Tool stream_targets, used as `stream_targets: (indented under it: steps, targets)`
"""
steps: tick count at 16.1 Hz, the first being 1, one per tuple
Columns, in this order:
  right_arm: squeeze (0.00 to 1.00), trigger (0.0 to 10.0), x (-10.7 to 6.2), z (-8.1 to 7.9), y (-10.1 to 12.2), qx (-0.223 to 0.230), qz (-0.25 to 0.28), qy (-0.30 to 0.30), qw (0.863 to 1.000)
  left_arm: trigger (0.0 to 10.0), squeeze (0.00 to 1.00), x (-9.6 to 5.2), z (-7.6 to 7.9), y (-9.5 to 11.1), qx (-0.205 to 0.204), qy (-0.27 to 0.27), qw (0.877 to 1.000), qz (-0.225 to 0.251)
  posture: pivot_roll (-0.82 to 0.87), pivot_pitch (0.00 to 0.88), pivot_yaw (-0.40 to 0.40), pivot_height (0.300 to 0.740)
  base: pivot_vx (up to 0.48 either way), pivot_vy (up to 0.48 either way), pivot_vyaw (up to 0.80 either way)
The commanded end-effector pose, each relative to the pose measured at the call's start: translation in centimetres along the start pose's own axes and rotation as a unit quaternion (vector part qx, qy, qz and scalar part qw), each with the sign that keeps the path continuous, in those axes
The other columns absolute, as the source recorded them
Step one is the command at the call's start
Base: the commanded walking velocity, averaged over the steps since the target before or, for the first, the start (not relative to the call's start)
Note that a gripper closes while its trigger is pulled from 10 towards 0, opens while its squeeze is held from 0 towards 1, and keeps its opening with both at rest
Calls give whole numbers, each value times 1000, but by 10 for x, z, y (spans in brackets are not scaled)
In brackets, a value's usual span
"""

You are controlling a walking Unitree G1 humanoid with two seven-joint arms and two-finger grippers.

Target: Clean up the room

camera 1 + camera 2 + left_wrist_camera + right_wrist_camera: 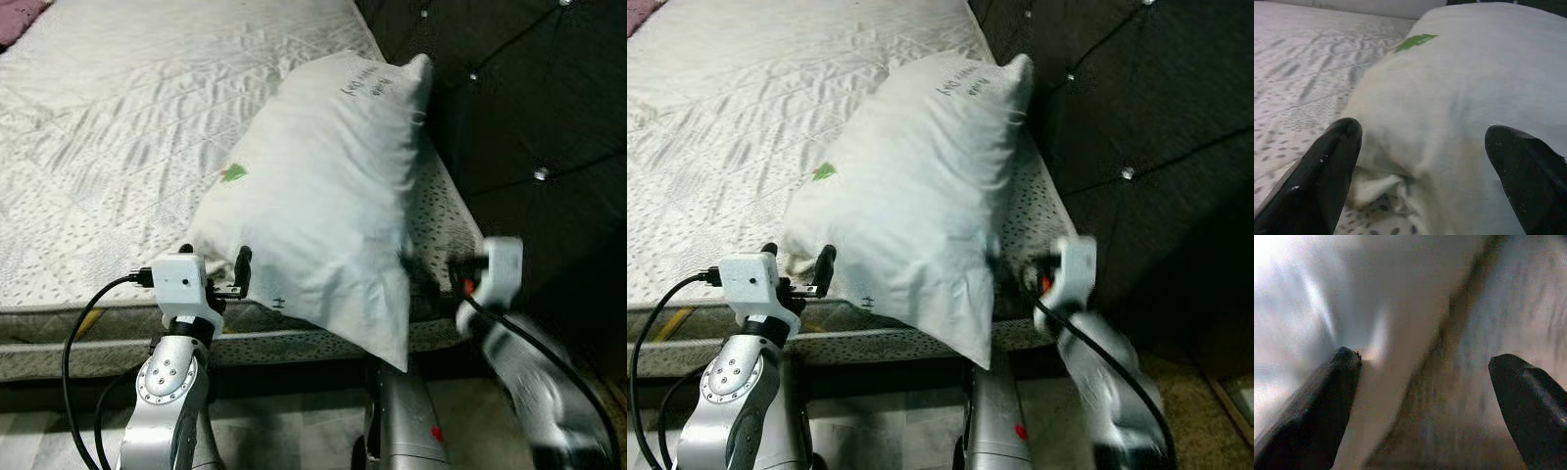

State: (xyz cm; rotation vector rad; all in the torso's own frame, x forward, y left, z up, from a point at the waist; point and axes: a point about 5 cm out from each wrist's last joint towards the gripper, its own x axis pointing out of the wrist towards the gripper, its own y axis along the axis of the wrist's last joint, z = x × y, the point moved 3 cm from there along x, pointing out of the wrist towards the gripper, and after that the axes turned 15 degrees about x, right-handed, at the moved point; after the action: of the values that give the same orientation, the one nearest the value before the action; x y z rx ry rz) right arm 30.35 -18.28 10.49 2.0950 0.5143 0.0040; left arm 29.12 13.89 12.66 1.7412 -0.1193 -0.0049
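Silver arms low in front, left gripper (pixel 214 271) spread wide at the near corner of a white pillow (pixel 323 206), right gripper (pixel 1425 411) likewise released at its other near corner, pillow lying slantwise on the mattress (pixel 118 147) beside the dark tufted headboard (pixel 529 127).

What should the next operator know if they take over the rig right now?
Left claw: open, fingers either side of the pillow's near-left corner, not clamped.
Right claw: open, at the pillow's near-right side next to the dark headboard; arm is blurred in the head views.
Pillow: lying tilted on the mattress, its near corner hanging over the mattress edge, far end up against the headboard.
Done: both arms brought up to the pillow.
Left: probably close both claws on it, lift, and set it flat at the head of the bed.
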Motion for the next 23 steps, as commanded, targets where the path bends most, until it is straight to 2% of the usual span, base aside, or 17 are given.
stream_targets:
  steps: [1,3,6,9,11,14,16,20,22,23]
  targets:
    - [0,10000,-8,-13,-7,33,-36,47,998,10000,0,1,3,-5,-2,-11,1000,-11,-75,110,-37,478,0,0,0]
    - [0,10000,-24,-34,-22,62,-95,119,986,10000,0,5,6,-4,-1,-22,1000,-9,-79,96,-23,478,0,0,0]
    - [0,10000,-22,-46,-18,75,-101,155,980,10000,0,9,7,-3,1,-28,1000,-5,-78,73,-12,478,0,0,0]
    - [0,10000,-10,-38,0,53,-66,133,987,10000,0,11,5,-4,4,-31,1000,-4,-76,53,-8,478,0,0,0]
    - [0,10000,-7,-45,3,42,-54,134,989,10000,0,12,5,-3,6,-31,999,-1,-71,42,-7,478,0,0,0]
    - [0,10000,4,-54,-11,-1,-53,106,993,10000,0,12,2,-2,9,-29,1000,2,-58,37,-7,478,0,0,0]
    - [0,10000,15,-59,-15,-3,-46,85,995,10000,0,11,-3,-2,14,-23,1000,0,-42,42,-11,478,0,0,0]
    - [0,10000,34,-80,-21,3,-34,86,996,10000,0,5,-10,-4,19,-11,1000,-6,-25,50,-19,478,0,0,0]
    - [0,10000,46,-86,-24,-8,-31,74,997,10000,0,0,-13,-4,18,-5,1000,-10,-6,53,-24,478,0,0,0]
    - [0,9608,53,-89,-28,-23,-37,68,997,10000,0,-5,-17,-4,22,3,1000,-13,6,55,-27,478,0,0,0]
